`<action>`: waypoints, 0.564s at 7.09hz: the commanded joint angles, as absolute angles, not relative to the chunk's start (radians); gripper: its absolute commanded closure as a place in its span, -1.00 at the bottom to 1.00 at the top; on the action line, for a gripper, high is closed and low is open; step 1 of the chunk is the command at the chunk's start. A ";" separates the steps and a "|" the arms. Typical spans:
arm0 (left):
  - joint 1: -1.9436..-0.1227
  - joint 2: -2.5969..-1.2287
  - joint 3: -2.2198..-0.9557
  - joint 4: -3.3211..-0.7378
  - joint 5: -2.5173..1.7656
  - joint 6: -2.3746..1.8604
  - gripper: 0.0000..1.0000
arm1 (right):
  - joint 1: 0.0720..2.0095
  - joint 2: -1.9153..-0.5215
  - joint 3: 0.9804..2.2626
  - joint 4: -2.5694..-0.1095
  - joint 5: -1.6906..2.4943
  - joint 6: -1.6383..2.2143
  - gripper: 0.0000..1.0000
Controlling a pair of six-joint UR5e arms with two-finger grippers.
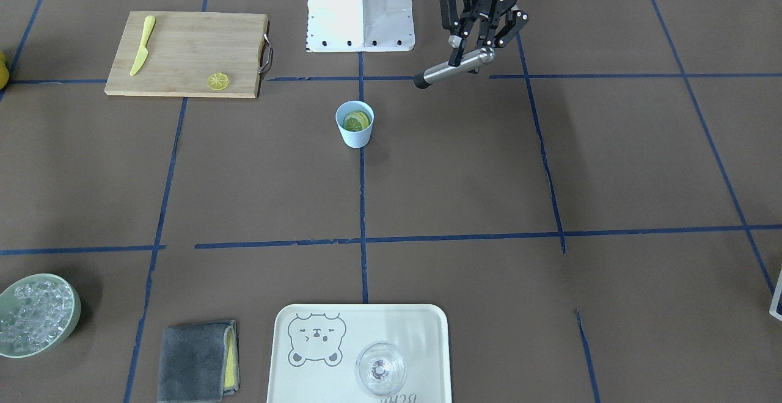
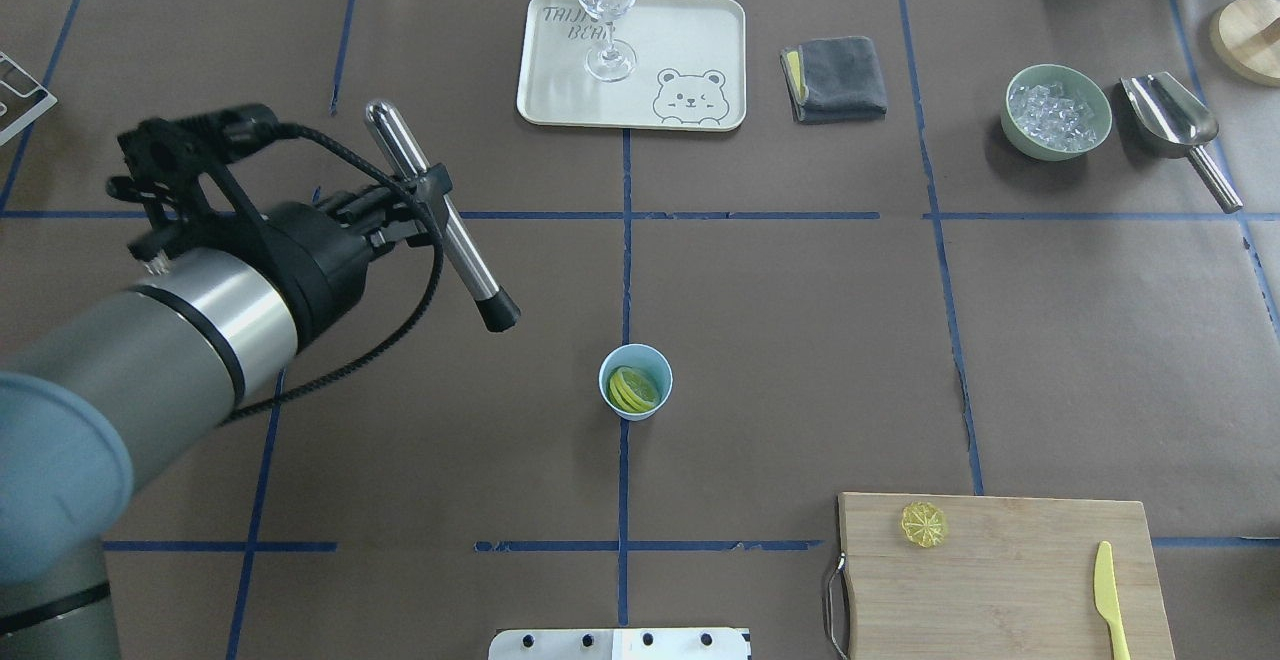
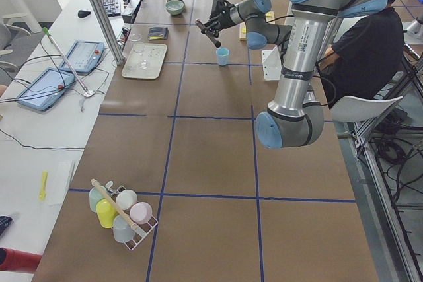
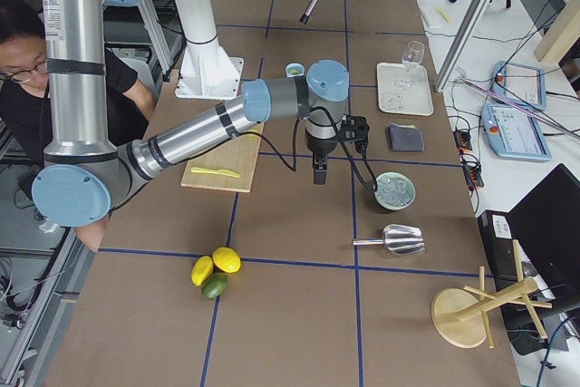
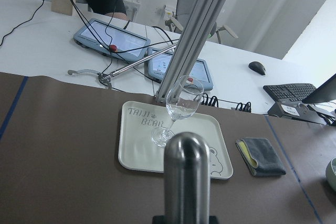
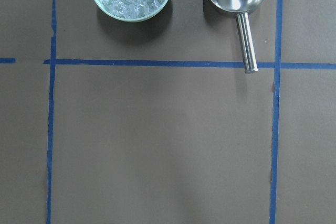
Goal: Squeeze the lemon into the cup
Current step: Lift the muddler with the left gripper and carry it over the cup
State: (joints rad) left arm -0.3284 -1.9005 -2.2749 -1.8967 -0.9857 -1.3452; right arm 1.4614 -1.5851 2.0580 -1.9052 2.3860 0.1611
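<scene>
The light-blue cup [image 1: 354,125] stands upright at the table's middle, and it also shows in the overhead view [image 2: 635,382]. Green lemon pieces [image 1: 356,121] lie inside it, cut faces showing [image 2: 634,389]. My left gripper [image 1: 473,55] is shut on a steel rod with a black tip [image 2: 445,220] and holds it tilted in the air, back and to the side of the cup, black tip toward it. The rod shows in the left wrist view [image 5: 186,177]. My right gripper [image 4: 319,172] hangs over the table near the ice bowl; I cannot tell whether it is open or shut.
A wooden cutting board [image 2: 1000,580] holds a thin yellow slice [image 2: 923,524] and a yellow knife [image 2: 1108,595]. A tray [image 2: 560,70] bears a clear glass [image 2: 607,0]. A grey cloth [image 2: 835,78], a green ice bowl [image 2: 1058,110] and a steel scoop [image 2: 1175,125] lie at the far side.
</scene>
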 commanded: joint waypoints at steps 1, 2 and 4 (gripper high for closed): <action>-0.229 -2.013 -2.150 -1.899 -0.856 -1.423 1.00 | 1.462 -1.588 2.059 -1.905 2.385 0.161 -1.00; -0.222 -2.041 -2.137 -1.899 -0.886 -1.396 1.00 | 1.463 -1.589 2.057 -1.905 2.387 0.161 -1.00; -0.224 -2.052 -2.090 -2.070 -0.948 -1.234 1.00 | 1.463 -1.592 2.043 -1.905 2.390 0.161 -1.00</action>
State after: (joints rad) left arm -0.2248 -2.0439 -2.1287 -1.9667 -0.9226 -1.3128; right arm 1.4632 -1.5898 2.0532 -1.9059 2.3875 0.1611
